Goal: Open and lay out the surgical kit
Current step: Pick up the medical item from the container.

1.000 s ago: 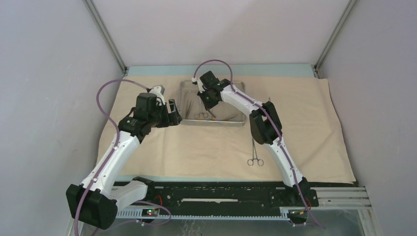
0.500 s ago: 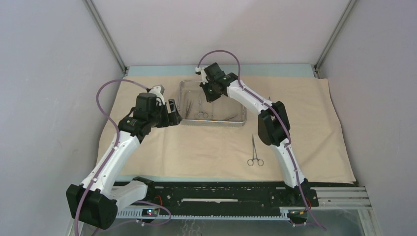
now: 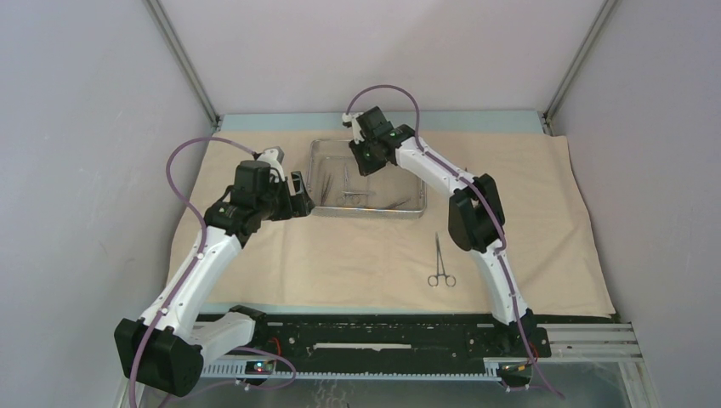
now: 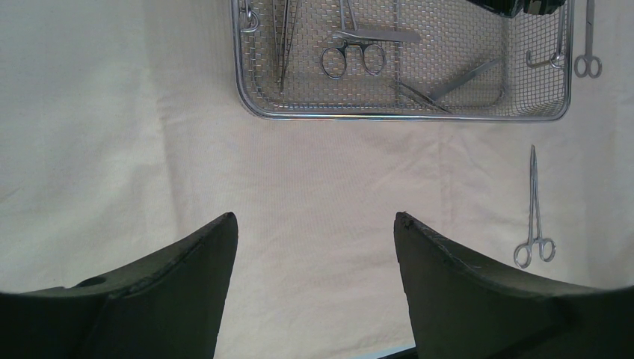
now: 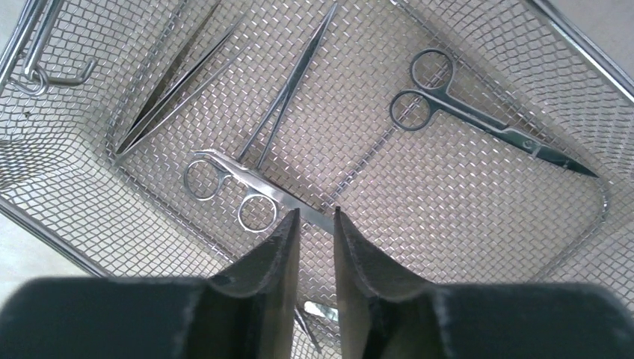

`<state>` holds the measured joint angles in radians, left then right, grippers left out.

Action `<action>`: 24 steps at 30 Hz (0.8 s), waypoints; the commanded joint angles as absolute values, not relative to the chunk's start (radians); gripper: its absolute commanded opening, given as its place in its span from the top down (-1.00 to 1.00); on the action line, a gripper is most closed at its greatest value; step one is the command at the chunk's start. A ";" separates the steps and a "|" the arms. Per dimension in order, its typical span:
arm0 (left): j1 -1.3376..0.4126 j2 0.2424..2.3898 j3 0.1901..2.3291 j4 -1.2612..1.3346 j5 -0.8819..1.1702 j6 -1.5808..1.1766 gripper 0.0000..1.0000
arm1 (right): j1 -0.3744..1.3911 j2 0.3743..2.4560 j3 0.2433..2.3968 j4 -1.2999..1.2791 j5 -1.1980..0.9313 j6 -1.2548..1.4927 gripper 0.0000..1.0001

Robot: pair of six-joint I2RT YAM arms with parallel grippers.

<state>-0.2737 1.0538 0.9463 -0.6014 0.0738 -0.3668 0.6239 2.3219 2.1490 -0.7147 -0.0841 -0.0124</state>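
The right gripper has shifted toward the tray's far side, barely parted and empty over the scissors, so that pick remains undone; the left gripper gapes, empty.

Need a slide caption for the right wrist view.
Fingers nearly together, the right gripper hovers over the mesh tray of tweezers and scissors.
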 commanded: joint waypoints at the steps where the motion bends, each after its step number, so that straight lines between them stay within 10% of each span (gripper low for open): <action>1: -0.268 1.048 0.934 -0.593 0.070 -0.370 -0.63 | 0.654 2.330 2.148 -0.700 -0.057 -0.059 0.32; 14: -0.267 1.055 0.934 -0.594 0.069 -0.369 -0.63 | 0.696 2.394 2.113 -0.641 -0.102 -0.211 -0.29; 24: -0.265 1.062 0.933 -0.596 0.058 -0.369 -0.63 | 0.723 2.524 2.292 -0.691 -0.081 -0.235 -0.28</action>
<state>-0.2718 1.0626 0.9463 -0.6014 0.0734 -0.3668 0.7086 2.4863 2.2063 -0.6785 -0.0910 -0.2016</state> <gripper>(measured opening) 0.814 0.656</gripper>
